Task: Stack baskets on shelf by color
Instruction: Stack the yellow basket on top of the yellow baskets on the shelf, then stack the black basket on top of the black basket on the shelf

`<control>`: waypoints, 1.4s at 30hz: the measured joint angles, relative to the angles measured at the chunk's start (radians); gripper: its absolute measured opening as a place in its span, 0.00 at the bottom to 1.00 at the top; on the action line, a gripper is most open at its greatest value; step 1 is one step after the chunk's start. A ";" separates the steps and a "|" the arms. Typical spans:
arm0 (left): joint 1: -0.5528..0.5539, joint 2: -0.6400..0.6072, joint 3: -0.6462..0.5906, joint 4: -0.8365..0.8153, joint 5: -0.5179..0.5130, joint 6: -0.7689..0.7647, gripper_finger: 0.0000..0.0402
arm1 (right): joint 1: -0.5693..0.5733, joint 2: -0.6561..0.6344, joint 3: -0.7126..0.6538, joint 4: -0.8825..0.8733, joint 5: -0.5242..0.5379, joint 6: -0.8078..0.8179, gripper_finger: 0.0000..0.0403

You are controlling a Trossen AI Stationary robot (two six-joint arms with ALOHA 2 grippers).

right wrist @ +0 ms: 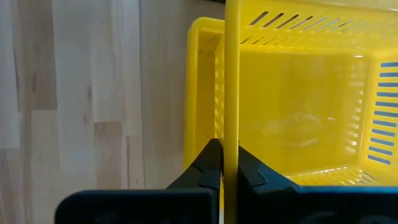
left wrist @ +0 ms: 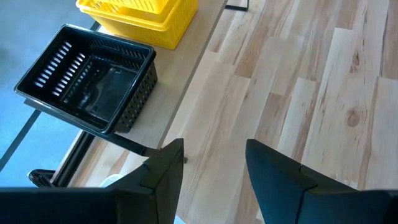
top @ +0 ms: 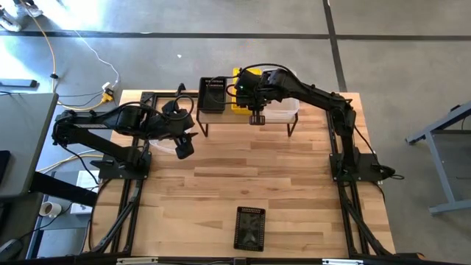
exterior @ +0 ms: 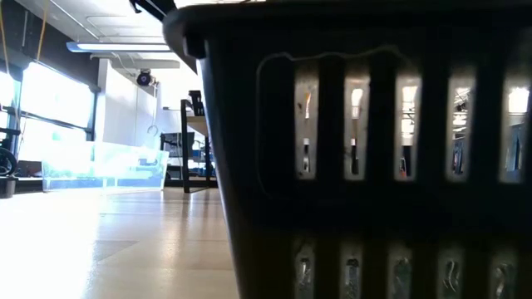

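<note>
The shelf (top: 221, 118) stands at the table's far side. A black basket (top: 213, 94) (left wrist: 87, 78) sits on its left end and a clear basket (top: 285, 110) on its right end. Yellow baskets (top: 241, 103) (left wrist: 140, 18) are in the middle. My right gripper (right wrist: 224, 165) is above them, shut on the upper yellow basket (right wrist: 298, 118), which sits offset over a lower one (right wrist: 200, 93). My left gripper (left wrist: 214, 168) hangs open and empty over the table before the shelf's left end. Another clear basket (top: 163, 147) (exterior: 100, 166) lies below the left arm. My right gripper pinches the upper yellow basket's side wall at its rim (right wrist: 231, 134), one finger inside the basket and one outside, coming from above. The basket stays level over the lower yellow one. Whether it rests in that one, I cannot tell.
A black basket (top: 249, 228) (exterior: 366, 149) stands near the table's near edge, right in front of the low camera. Bare wood (top: 257, 173) lies between it and the shelf. The arm bases stand at the table's left and right sides.
</note>
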 joint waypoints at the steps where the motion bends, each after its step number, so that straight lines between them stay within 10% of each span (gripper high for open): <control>1: 0.000 0.000 0.000 0.000 0.000 0.000 0.41 | -0.001 0.000 0.000 0.003 0.001 0.000 0.00; 34: 0.000 0.000 0.000 0.000 0.000 -0.001 0.41 | 0.033 -0.002 0.110 -0.054 0.034 0.114 0.29; 42: 0.000 0.000 0.000 -0.001 0.001 -0.056 0.41 | 0.096 -0.025 0.139 -0.144 -0.174 0.350 0.29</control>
